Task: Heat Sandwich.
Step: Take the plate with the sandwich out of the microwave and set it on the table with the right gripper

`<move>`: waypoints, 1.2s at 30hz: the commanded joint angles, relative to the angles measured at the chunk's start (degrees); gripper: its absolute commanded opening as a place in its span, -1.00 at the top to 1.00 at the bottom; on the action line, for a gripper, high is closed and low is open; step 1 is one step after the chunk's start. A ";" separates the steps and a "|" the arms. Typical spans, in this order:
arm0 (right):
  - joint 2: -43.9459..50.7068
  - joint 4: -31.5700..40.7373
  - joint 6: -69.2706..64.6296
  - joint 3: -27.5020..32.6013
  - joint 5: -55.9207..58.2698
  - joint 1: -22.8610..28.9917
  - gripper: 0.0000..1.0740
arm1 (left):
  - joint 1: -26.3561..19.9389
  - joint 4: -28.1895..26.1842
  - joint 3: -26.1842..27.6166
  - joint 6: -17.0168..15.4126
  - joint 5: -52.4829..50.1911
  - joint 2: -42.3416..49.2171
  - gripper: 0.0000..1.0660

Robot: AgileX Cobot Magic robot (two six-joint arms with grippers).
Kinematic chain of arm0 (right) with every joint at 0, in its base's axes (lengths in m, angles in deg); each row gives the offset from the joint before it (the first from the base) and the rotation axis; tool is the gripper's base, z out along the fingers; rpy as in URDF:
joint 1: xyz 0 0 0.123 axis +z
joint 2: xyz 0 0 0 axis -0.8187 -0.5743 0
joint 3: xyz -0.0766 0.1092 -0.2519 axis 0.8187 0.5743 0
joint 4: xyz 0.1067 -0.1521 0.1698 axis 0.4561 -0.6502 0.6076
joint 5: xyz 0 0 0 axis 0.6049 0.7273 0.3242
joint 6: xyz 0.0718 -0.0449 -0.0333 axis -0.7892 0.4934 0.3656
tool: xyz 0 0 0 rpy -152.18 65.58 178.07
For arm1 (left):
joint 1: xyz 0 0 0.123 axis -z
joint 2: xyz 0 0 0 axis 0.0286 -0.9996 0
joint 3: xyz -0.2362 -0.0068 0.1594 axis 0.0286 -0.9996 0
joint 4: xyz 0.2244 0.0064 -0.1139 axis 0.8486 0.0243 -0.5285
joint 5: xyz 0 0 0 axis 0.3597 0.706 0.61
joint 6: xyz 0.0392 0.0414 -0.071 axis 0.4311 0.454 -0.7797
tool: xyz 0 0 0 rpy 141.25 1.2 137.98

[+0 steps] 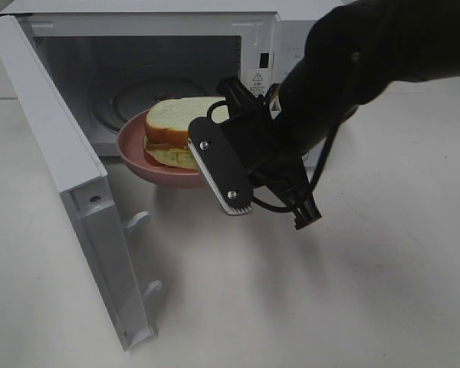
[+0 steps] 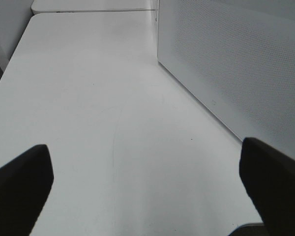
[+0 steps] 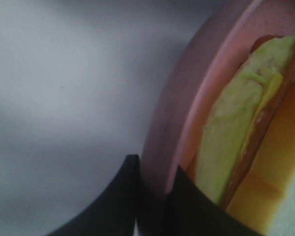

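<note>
The sandwich, white bread with lettuce and orange filling, lies on a round pink plate. The plate sits in the mouth of the open microwave, its front half sticking out over the table. My right gripper is shut on the plate's rim, one finger under it and one inside. In the exterior high view one of those fingers shows at the rim. My left gripper is open and empty over bare table beside the microwave's outer wall; it does not show in the exterior high view.
The microwave door stands swung out to the left, reaching toward the table's front. A glass turntable lies inside the cavity behind the plate. The white table spreads in front and to the right.
</note>
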 commanded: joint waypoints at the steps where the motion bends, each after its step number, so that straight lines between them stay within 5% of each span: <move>1: 4.30 -0.23 0.52 3.44 -2.29 0.11 1.00 | -0.11 -0.29 -0.06 -0.23 -0.63 0.46 -0.83; 17: 24.12 -0.80 -2.29 20.34 0.00 0.11 1.00 | -0.11 -0.29 -0.06 -0.23 -0.63 0.46 -0.83; 36: 42.97 -13.64 -18.22 32.31 6.93 0.11 1.00 | -0.11 -0.29 -0.06 -0.23 -0.63 0.46 -0.83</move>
